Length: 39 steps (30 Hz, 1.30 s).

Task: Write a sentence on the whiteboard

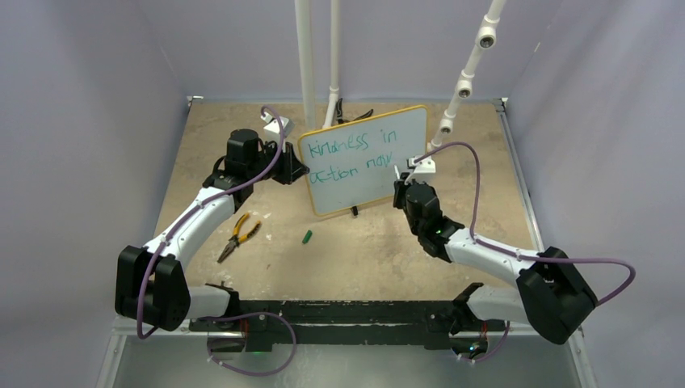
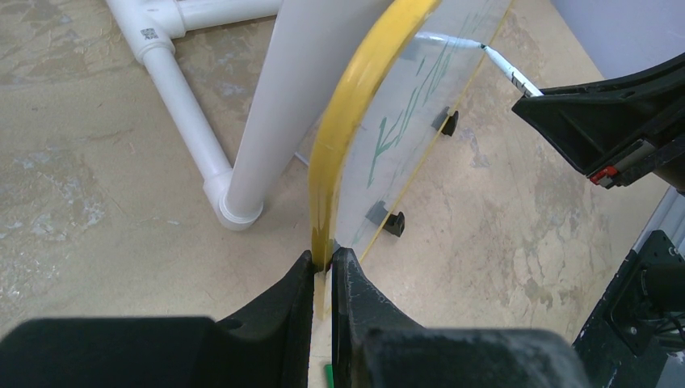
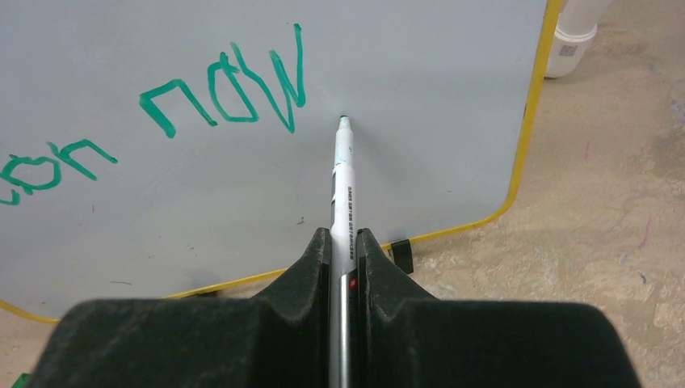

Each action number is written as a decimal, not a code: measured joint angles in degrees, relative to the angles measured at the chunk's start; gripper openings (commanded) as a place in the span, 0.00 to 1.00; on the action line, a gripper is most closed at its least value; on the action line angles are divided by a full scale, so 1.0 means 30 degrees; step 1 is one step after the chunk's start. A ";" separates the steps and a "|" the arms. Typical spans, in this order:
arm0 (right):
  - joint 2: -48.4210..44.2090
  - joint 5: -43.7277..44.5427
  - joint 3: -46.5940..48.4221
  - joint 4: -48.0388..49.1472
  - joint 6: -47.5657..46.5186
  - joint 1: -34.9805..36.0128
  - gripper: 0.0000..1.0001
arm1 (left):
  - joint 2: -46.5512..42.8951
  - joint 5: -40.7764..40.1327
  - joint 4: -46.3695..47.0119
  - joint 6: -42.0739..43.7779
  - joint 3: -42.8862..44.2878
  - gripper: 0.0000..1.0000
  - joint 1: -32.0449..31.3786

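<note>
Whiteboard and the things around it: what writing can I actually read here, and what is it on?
"kindness in": top line of the sentence, teal, on the whiteboard.
"action now": its bottom line.
Marker pen barrel print: too blurred to read.
Code sticker on the white pipe: unreadable.

A tan tabletop, mottled and worn in paler patches, is enclosed on three sides by plain, pale lavender-grey walls. Two white plastic pipes are set upright at the far middle of the table, and a third, jointed pipe is slanted in from the upper right. A dull grey metal sheet is seen along the near edge, and the whole is lit softly and evenly.
</note>
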 measured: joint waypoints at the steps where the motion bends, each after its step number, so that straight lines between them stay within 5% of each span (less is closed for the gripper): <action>1: 0.0095 0.0000 0.0022 0.0073 -0.0015 0.0000 0.00 | 0.0000 0.0007 0.0000 -0.0007 0.0000 0.00 0.0000; 15: -0.0342 0.0066 0.0124 -0.0306 -0.0066 -0.0080 0.00 | -0.0029 0.0007 -0.0058 -0.0007 0.0000 0.00 0.0000; 24: -0.7810 -0.1042 0.0226 -0.3162 0.0240 -0.0102 0.00 | -0.0109 -0.0568 -0.0102 -0.0109 0.0000 0.44 -0.0029; 30: -0.8823 -0.4903 0.0889 -0.5384 0.0211 -0.0109 0.00 | -0.1115 -0.2463 -0.0160 0.0109 -0.0168 0.60 0.0007; 39: -0.7563 -1.2998 0.1231 -0.7861 0.0408 -0.0102 0.00 | -0.6346 -0.6492 -0.0379 0.2273 -0.1814 0.61 -0.2404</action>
